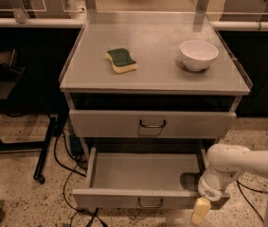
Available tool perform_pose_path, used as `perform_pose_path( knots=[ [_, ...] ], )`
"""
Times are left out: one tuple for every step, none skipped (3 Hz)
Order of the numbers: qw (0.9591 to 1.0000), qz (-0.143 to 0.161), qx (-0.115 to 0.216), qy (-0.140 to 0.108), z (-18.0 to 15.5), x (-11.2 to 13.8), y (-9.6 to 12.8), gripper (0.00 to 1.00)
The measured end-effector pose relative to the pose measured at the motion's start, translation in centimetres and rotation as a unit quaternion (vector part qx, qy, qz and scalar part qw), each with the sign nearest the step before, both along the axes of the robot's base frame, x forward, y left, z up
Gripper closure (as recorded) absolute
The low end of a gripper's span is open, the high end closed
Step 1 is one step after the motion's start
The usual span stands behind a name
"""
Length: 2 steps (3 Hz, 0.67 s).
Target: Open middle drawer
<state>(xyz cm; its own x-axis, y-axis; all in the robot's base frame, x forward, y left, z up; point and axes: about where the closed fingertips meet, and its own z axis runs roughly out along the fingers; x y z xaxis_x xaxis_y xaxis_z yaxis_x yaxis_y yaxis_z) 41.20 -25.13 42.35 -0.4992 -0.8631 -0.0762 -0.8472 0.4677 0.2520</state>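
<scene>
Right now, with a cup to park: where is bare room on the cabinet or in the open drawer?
Cabinet top: bare between sponge and bowl, and along its front. Middle drawer tray: bare; pincer crowds its right front corner.

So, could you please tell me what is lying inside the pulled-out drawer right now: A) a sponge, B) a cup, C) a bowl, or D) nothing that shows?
D: the visible part of the middle drawer is a bare grey tray. The sponge and the bowl sit up on the cabinet top. The gripper hangs by the right end of the drawer's front.
</scene>
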Motion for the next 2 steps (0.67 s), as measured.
perform_pose_path(
  knots=[
    [1.0, 0.006, 0.006, 0.001, -0.2, 0.0, 0.2, 0.0],
    [0.9997, 0.008, 0.002, 0.023, -1.5, -1.9, -0.6, 0.0]
  ],
)
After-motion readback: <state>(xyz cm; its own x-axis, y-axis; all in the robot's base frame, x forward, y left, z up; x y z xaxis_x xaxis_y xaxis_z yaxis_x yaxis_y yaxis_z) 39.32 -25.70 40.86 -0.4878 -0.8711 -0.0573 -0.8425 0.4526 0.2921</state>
